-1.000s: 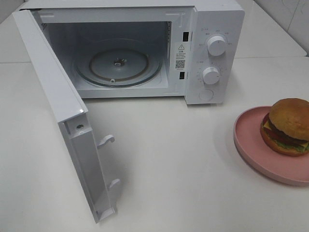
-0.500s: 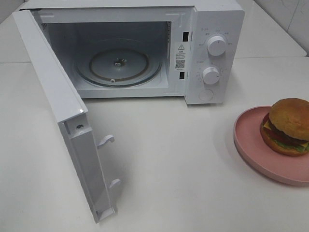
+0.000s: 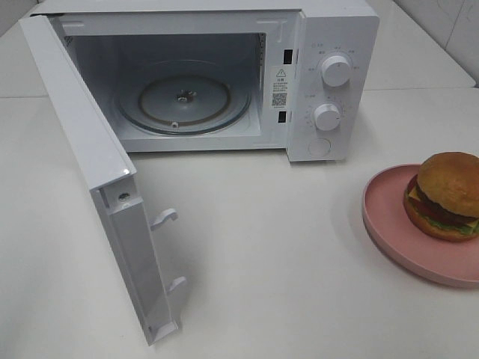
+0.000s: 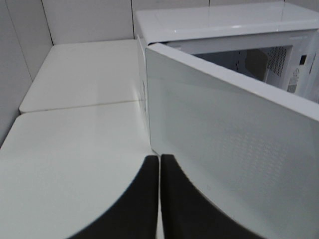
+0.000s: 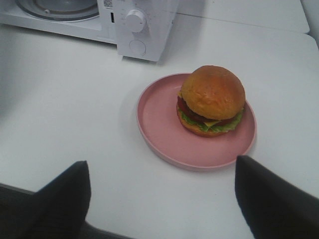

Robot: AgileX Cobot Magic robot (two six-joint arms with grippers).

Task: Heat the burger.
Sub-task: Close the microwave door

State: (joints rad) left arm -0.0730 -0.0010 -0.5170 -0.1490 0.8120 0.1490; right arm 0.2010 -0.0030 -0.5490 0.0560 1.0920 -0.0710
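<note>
One burger [image 3: 447, 196] on pink plate [image 3: 389, 232], counter [image 3: 262, 247] right side; microwave [image 3: 224, 75] door wide open (turntable bare). Right claw [image 5: 162, 191] spread wide, left claw [image 4: 159, 199] pressed closed.

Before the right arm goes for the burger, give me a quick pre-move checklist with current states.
1. White microwave door swung open: ok.
2. Round glass turntable inside bare of items: ok.
3. Golden-bun burger upright on the round pink plate: ok.
4. Right gripper open, burger and plate showing between its dark fingers: ok.
5. Left gripper shut, beside the door's outer face: ok.
6. White table between plate and microwave free of obstacles: ok.
</note>
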